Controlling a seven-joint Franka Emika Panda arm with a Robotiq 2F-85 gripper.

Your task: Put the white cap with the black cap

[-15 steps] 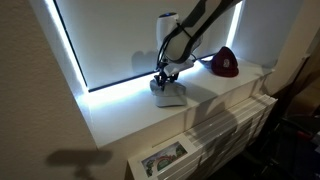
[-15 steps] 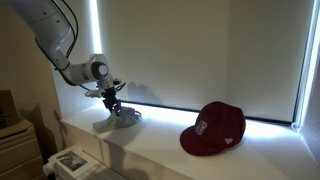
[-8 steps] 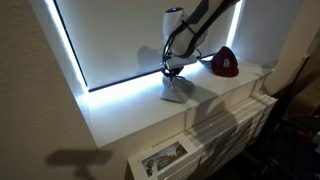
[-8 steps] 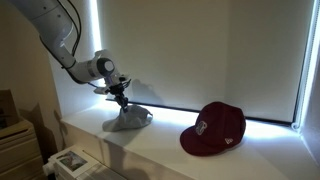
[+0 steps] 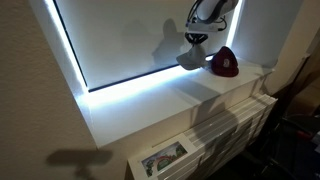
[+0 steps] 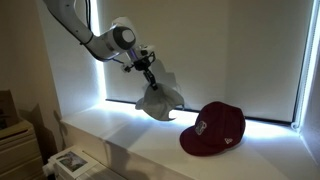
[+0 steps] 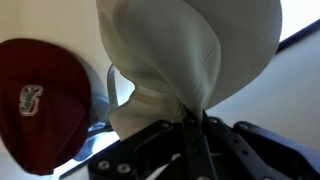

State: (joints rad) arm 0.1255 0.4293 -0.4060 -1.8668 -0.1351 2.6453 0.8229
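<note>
The arm (image 6: pixel 88 32) stretches out sideways in the air, and its gripper (image 6: pixel 150 72) points downward, jaws pinched tight on the white cap (image 6: pixel 158 98).

dim room, backlit by glare around the blind (image 5: pixel 140 40).
</note>
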